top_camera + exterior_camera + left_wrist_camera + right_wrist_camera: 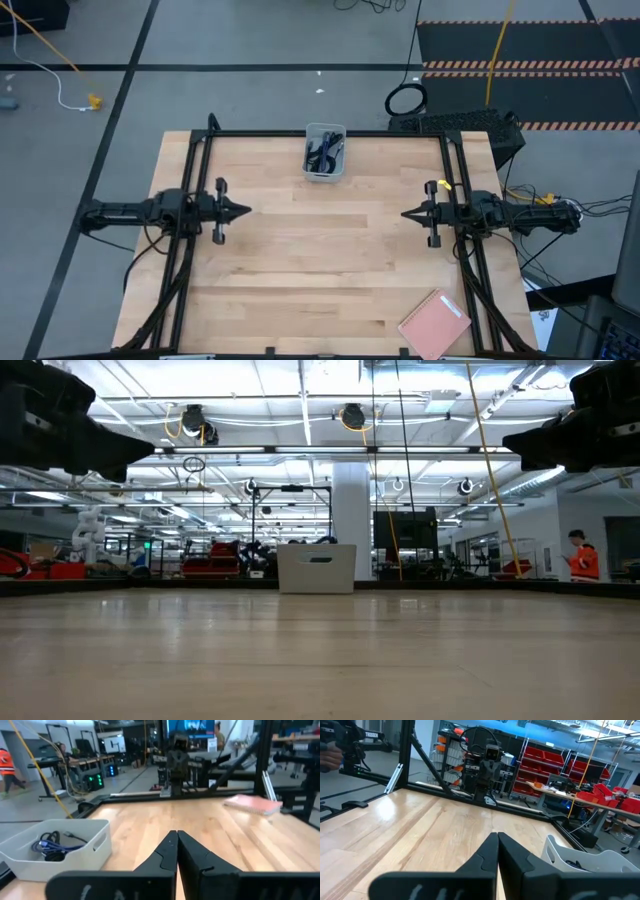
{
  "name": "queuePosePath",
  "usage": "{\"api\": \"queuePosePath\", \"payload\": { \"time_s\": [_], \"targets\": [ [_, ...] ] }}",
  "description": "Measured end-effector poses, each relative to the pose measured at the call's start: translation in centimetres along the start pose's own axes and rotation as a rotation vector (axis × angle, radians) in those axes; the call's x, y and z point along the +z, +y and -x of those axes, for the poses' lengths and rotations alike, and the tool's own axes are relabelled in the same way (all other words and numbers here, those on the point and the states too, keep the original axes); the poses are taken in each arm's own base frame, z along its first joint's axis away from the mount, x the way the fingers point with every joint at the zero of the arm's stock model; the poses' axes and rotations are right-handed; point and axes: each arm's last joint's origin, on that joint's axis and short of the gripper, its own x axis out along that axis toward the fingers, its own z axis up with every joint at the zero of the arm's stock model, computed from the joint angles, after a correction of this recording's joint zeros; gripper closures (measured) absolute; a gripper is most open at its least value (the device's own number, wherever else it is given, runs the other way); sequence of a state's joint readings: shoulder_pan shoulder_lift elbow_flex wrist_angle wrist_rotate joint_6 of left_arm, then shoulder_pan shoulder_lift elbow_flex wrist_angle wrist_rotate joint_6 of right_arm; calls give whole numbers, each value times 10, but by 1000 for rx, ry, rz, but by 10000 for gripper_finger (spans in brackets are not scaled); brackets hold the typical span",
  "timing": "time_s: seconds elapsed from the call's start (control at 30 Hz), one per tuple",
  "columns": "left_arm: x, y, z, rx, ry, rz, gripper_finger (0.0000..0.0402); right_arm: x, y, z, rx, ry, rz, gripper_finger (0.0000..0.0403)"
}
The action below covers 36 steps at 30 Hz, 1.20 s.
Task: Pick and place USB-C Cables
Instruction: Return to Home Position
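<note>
A small white bin (324,153) stands at the middle of the table's far edge; in the low view the bin (316,568) shows as a white box. The cables (52,847) lie inside it, black ones and a blue-purple one tangled together, also seen from above as a dark tangle of cables (325,152). My left gripper (246,211) hovers shut above the table's left part, pointing right. My right gripper (405,214) hovers shut above the right part, pointing left. Both are well clear of the bin (585,857).
A pink notebook (435,323) lies at the table's near right corner, also seen as a pink notebook (252,803) in the left wrist view. Black frame rails (196,180) run along the table's left, right and far sides. Bare wood (320,250) lies between the grippers.
</note>
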<state>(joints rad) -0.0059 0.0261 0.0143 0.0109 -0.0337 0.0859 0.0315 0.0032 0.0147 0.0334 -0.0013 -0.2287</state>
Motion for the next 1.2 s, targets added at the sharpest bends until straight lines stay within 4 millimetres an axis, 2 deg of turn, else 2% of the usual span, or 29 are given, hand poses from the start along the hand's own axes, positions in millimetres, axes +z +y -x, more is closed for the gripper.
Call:
{"api": "queuePosePath", "payload": {
  "time_s": [0.3,0.53,0.7,1.2],
  "targets": [
    [-3,0,-2,-8,35,1,399,0,0,0,0,0,0,403],
    [-3,0,-2,-7,30,2,383,0,0,0,0,0,0,403],
    [-2,-2,-2,-44,11,20,398,0,0,0,0,0,0,403],
    [1,-2,1,-34,-22,7,392,0,0,0,0,0,0,403]
  ]
}}
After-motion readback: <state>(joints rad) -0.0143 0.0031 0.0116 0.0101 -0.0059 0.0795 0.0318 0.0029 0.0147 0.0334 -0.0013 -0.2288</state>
